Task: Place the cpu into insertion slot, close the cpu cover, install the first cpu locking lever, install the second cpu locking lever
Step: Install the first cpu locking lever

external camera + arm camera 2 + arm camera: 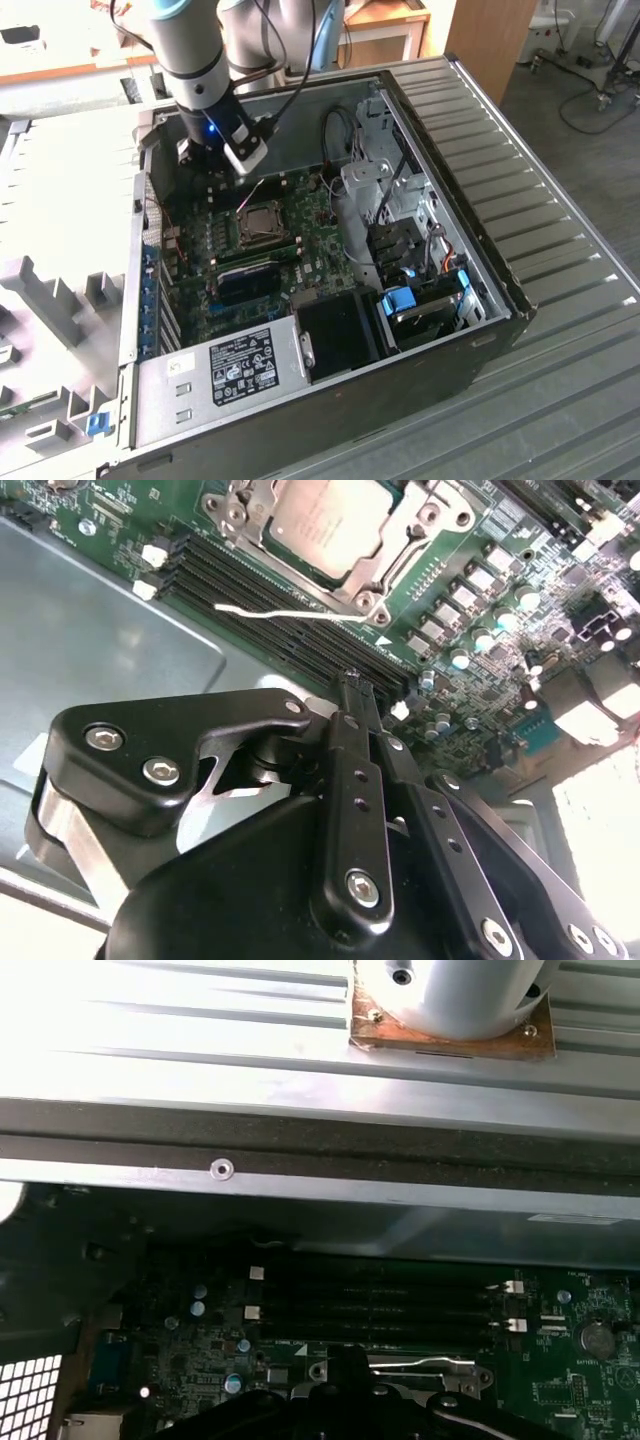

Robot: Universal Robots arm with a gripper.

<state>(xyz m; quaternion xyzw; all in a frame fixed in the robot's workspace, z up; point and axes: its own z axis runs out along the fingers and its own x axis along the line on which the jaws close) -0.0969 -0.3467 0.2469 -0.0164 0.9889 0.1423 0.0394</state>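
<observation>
One arm (195, 60) slants down near the cpu (330, 520), pincer (352, 682) tips pinched together.

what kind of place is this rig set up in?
Likely a robotics lab or workshop: an open computer case lies on a ribbed metal table, a robot arm hangs over it, and wooden furniture stands behind.

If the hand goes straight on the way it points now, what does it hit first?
Most likely the long black memory slots, right by the thin silvery lever lying across them. The hand aims short of the cpu. Depth is hard to judge.
</observation>
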